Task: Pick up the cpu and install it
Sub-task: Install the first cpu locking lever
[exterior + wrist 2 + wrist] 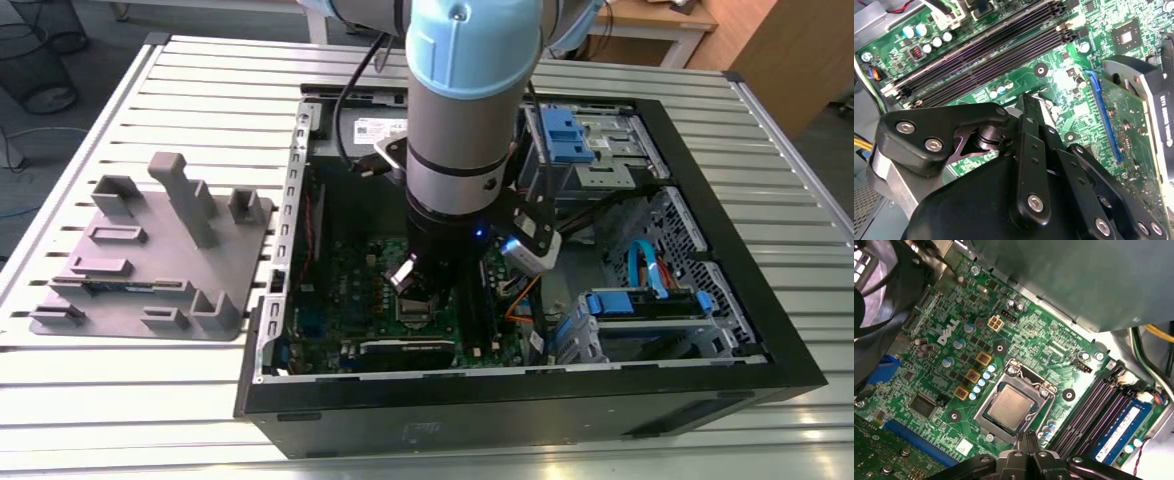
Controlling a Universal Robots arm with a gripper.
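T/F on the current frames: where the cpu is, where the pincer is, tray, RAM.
1. The cpu sits in the motherboard socket. True.
2. The pincer carries the cpu. False: the chip lies in the socket, apart from the pincer.
3. The arm reaches into the open case. True.
4. The grey tray sits inside the case. False: it lies on the table, at the exterior view's left.
5. RAM slots lie beside the socket. True.
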